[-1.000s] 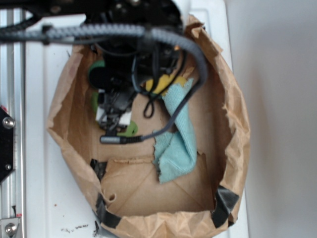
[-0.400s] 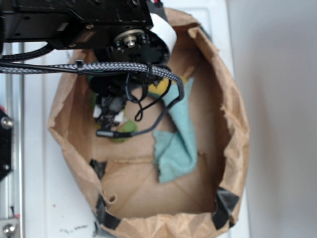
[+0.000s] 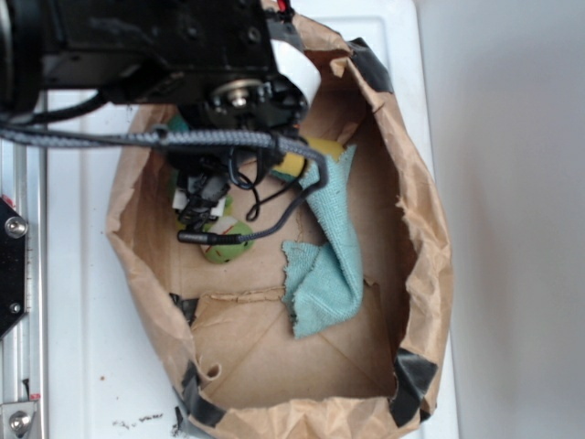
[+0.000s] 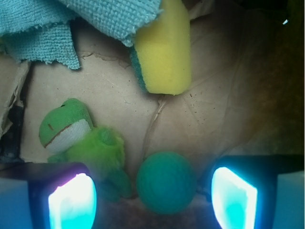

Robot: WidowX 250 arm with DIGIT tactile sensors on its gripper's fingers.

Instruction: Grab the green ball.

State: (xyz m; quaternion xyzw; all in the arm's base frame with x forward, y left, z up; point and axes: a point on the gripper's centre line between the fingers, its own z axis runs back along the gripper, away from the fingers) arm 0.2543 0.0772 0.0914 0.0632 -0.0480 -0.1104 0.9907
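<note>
btwn the parted gripper [image 4: 152,202] pads, green ball [image 4: 166,182] (round, no long axis).

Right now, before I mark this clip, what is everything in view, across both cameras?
ball: one, teal green, on the bag floor between the fingers, beside the plush
plush: one, lime green, left of the ball in the wrist view
sponge: one, yellow with a green edge, beyond the ball, partly under the cloth
cloth: one, light blue, draped along the bag's middle
bag: one, brown paper, torn open, taped corners, holding everything
table: one, white, under the bag
gripper: one, black arm with cables; fingers open, straddling the ball
</note>
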